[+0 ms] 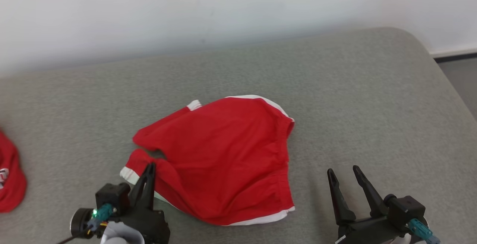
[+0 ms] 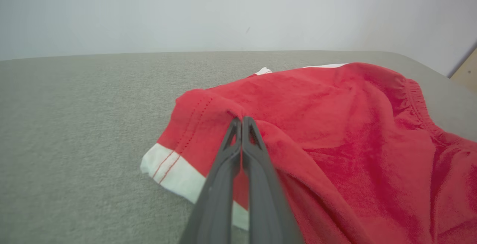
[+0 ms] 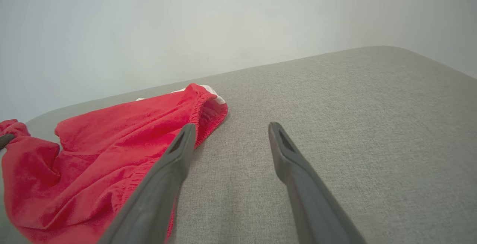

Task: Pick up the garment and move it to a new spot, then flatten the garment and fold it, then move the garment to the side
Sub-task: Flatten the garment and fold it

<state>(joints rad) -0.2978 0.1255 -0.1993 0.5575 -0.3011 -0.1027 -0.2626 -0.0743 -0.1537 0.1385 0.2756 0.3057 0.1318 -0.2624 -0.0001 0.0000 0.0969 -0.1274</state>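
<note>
In the middle of the head view, the garment (image 1: 223,158), a pair of red shorts with white trim, lay mostly spread on the grey padded surface (image 1: 372,87). Its gathered waistband (image 1: 285,169) faced the right of the frame and its leg ends faced the left.

At the lower left of that frame, the left gripper (image 1: 150,166) had its two dark fingers pressed together. The tips sat in a pucker of red cloth where the two legs meet. At the centre of the left wrist view, the fingers (image 2: 221,177) were closed with no gap, pinching a fold of the garment that bunched around the tips. The white hem (image 2: 175,169) of one leg lay flat on the surface at their lower left.

At the lower right of the head view, the right gripper (image 1: 343,168) had its fingers spread wide and held nothing. It was near the garment's right edge but apart from it.

At the far left edge of the head view lay a second red cloth item (image 1: 9,180), well apart from the shorts. A pale wall (image 1: 186,13) ran across the top of the frame.
</note>
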